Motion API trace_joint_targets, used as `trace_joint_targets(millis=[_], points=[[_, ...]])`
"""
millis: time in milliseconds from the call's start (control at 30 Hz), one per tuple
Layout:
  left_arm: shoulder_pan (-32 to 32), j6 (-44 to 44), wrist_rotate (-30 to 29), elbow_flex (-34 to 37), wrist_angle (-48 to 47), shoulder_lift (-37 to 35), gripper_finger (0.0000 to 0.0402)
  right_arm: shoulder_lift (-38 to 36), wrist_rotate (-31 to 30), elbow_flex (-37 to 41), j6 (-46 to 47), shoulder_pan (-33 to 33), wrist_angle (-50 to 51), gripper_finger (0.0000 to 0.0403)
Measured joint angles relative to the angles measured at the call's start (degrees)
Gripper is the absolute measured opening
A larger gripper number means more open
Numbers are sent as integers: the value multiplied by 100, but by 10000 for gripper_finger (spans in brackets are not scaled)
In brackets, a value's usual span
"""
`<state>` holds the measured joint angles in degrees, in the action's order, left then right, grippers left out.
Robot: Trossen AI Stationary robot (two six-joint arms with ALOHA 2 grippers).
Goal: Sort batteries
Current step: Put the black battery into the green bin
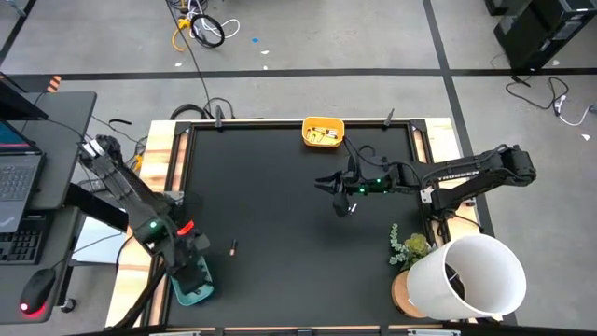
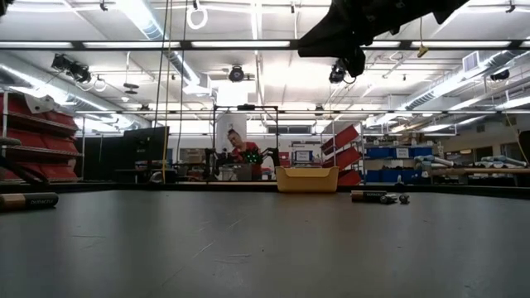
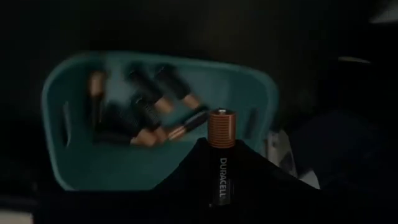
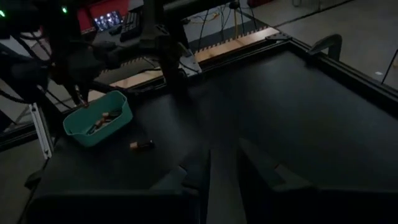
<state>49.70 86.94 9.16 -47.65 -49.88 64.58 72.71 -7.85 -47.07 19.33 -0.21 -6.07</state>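
Batteries are the concern, and one copper-and-black battery (image 3: 221,155) is clenched upright in the jaws of the left gripper (image 3: 221,177), copper end up, directly over the teal tray (image 3: 68,162) at the near left corner of the surface (image 1: 280,196). Several more copper-and-black cells (image 3: 155,118) already lie in that tray. A single stray battery (image 1: 233,247) lies on the surface just right of the teal tray, and the yellow tray (image 1: 323,132) at the far edge holds a few others.

Such a cell is small, rigid and dense for its size, with a smooth, slick jacket; it rolls freely once laid on its side. The best hold is across the middle of the barrel, as here, so it cannot pivot or squirt out endwise.

The right gripper (image 4: 224,165) hangs over the middle of the surface, its jaws slightly parted and holding nothing.
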Motion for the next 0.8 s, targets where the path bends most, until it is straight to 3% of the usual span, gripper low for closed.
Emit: trace_joint_targets(millis=[100, 200, 367, 500, 567, 700, 800], points=[[317, 1071, -87, 353, 57, 4, 55, 0, -1, 0, -2, 0, -40, 66], [491, 2080, -17, 682, 67, 2, 87, 0, 1, 0, -2, 2, -35, 66], [505, 2280, 257, 826, 391, -2, 179, 0, 1, 0, 0, 13, -59, 66], [396, 2208, 188, 718, 587, -4, 221, 0, 1, 0, -9, 9, -76, 66], [284, 2186, -129, 598, 592, -4, 226, 0, 1, 0, -63, -13, -76, 66], [-44, 2017, -1331, 478, 563, -9, 218, 0, 1, 0, -102, -52, -79, 66], [-414, 1669, -1737, 478, 467, 52, 203, 0, 1, 0, -94, -57, -145, 66]])
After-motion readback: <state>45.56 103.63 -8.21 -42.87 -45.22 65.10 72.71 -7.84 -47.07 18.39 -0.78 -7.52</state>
